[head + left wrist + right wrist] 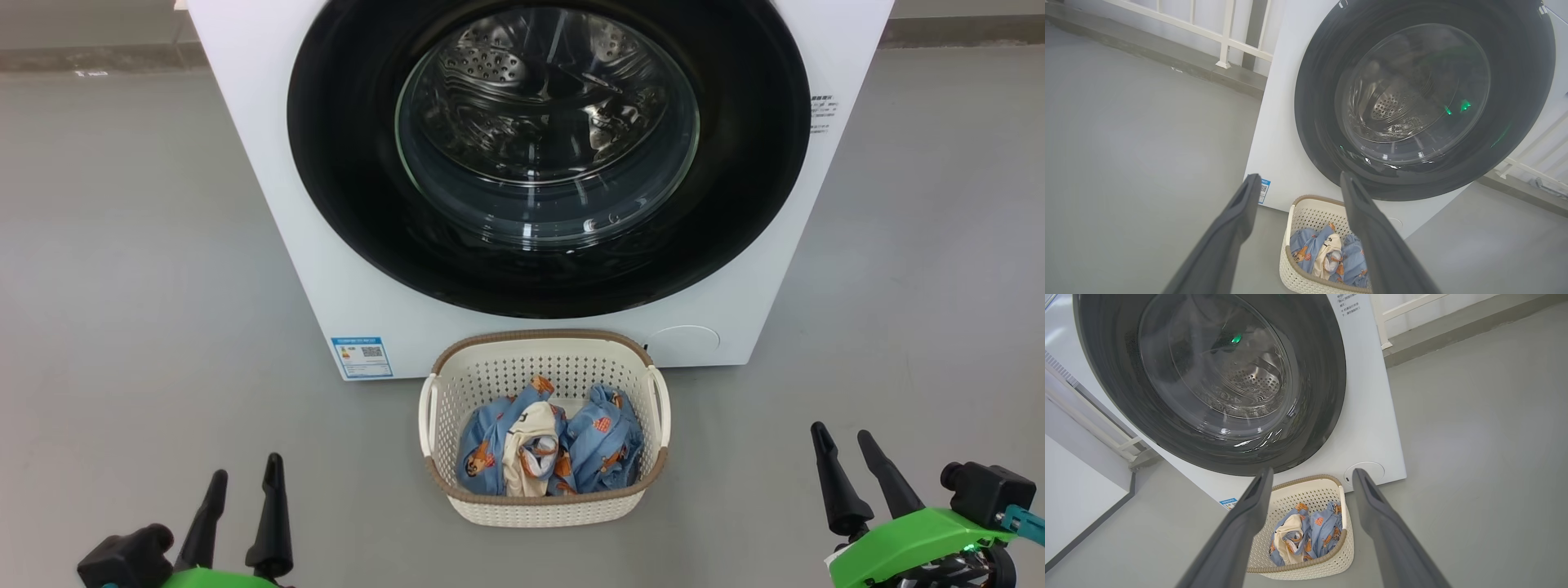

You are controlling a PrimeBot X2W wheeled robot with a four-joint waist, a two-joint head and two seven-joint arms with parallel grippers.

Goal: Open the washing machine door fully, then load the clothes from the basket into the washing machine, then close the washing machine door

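My left pincer (246, 467) is held about level, well above the grey floor (122, 245), its two dark fingers spread apart with nothing between them. My right pincer (841, 433) is the same: fingers parted and empty.

The basket (543, 510) sits on the floor between the two pincers, a little ahead of their tips. It is roughly midway and well apart from both. The clothes (596, 441) lie heaped inside it, blue cloth bunched around a cream-white piece near the middle, all below the brown rim.

Just beyond the basket, farther ahead of both pincers, stands the washing machine (269, 204). The basket's far rim is close to its white front, though I cannot tell whether they touch. The door (343, 163) is shut flat against the front, above the basket and well out of reach of either pincer. Through its glass bowl I see the steel drum.

Looking along my left fingers, the basket lies ahead and slightly towards the right finger, which hides one corner of it. A blue label (362, 357) at the machine's lower corner shows beside the other fingertip. Looking along my right fingers, the basket lies in the gap between them, with the door above it.
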